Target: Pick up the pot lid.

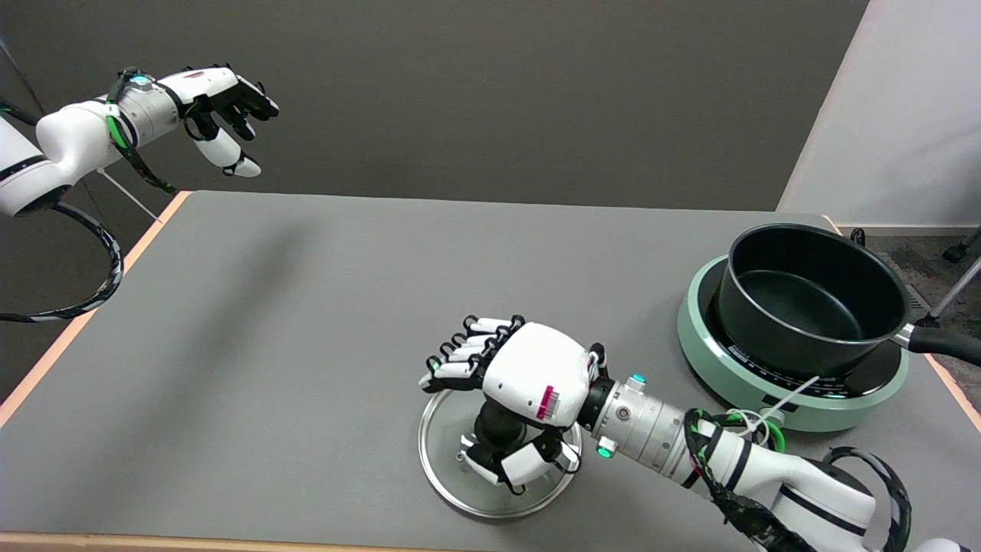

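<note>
Near the front edge of the grey tabletop (306,307), lies flat the glass pot lid (452,479), with the right robot hand (517,391) over it, thumb and fingers open near the black knob (497,423). Farther right, sits an open black pot (812,299) on a green hob (705,360)

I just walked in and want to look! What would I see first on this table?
First you would see the robot's right hand near the table's front edge, over a round glass pot lid, with its thumb and fingers open near the lid's black knob. Off to the right, an open black pot sits on a round green cooker.
</note>
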